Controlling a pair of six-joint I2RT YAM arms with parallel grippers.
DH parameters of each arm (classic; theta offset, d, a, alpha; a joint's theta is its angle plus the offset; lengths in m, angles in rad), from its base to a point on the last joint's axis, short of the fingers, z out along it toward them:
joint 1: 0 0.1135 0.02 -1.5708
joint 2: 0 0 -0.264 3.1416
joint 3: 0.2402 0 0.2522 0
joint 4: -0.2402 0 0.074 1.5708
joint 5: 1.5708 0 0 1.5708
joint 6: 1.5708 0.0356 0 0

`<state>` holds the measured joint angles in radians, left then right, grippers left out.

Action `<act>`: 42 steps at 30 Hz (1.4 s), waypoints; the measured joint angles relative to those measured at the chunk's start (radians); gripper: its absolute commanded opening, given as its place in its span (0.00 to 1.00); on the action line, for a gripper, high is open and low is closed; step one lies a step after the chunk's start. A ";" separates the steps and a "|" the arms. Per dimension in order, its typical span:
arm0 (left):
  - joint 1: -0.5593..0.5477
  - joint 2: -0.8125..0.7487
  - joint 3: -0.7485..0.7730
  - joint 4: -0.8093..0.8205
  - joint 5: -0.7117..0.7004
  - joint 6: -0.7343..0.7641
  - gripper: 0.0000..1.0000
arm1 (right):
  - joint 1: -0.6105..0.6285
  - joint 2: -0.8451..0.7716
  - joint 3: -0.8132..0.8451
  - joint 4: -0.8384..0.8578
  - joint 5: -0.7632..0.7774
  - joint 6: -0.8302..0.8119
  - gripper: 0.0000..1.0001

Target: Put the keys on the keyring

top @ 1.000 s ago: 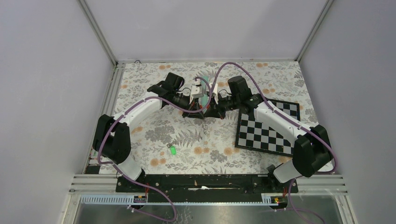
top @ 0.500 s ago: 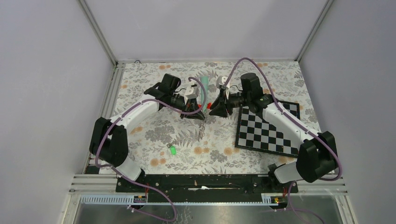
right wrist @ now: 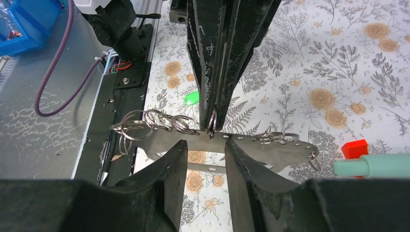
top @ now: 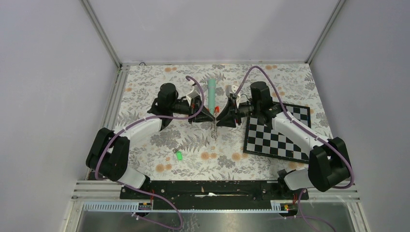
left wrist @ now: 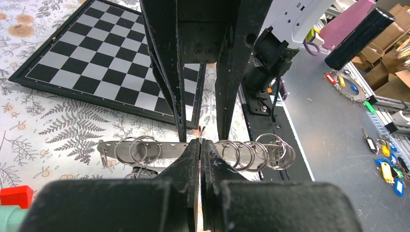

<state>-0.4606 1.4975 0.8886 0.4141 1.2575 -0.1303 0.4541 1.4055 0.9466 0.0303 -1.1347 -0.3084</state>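
The keyring (top: 213,130) hangs above the table between my two grippers. It is a flat grey metal strap (left wrist: 167,151) with holes that carries several wire rings (left wrist: 270,150). My left gripper (left wrist: 200,143) is shut on a thin wire ring at the strap's top edge. It also shows in the top view (top: 209,117). My right gripper (right wrist: 206,151) is open, facing the strap (right wrist: 251,145) close by, its fingers (left wrist: 170,72) either side of the left tips. The green-headed key (top: 178,155) lies on the table (right wrist: 191,98). I cannot make out the darker key.
A teal cone stick (top: 211,91) with a red base (right wrist: 355,147) lies behind the grippers. A chessboard (top: 275,135) lies at the right, under the right arm. The floral cloth (top: 145,87) covers the table.
The grippers drew apart, then came close again facing each other over the hanging keyring. The left gripper rose a little. The green key has not moved.
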 measured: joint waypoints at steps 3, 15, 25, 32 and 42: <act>-0.001 -0.008 -0.031 0.120 -0.005 -0.092 0.00 | 0.000 -0.011 -0.002 0.027 -0.001 0.012 0.37; -0.003 -0.012 -0.063 0.233 -0.013 -0.182 0.00 | 0.000 -0.013 -0.003 0.087 0.000 0.056 0.15; -0.003 -0.012 -0.065 0.232 -0.029 -0.180 0.00 | -0.001 -0.013 -0.009 0.105 -0.002 0.085 0.07; -0.003 -0.012 -0.065 0.230 -0.035 -0.164 0.00 | -0.003 -0.013 -0.014 0.119 -0.002 0.107 0.00; -0.013 -0.019 -0.051 0.059 -0.074 0.021 0.20 | -0.003 -0.013 -0.007 0.016 0.055 0.035 0.00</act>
<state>-0.4740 1.4780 0.8375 0.4732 1.1831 -0.1089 0.4515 1.3926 0.9398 0.0460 -1.0801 -0.2729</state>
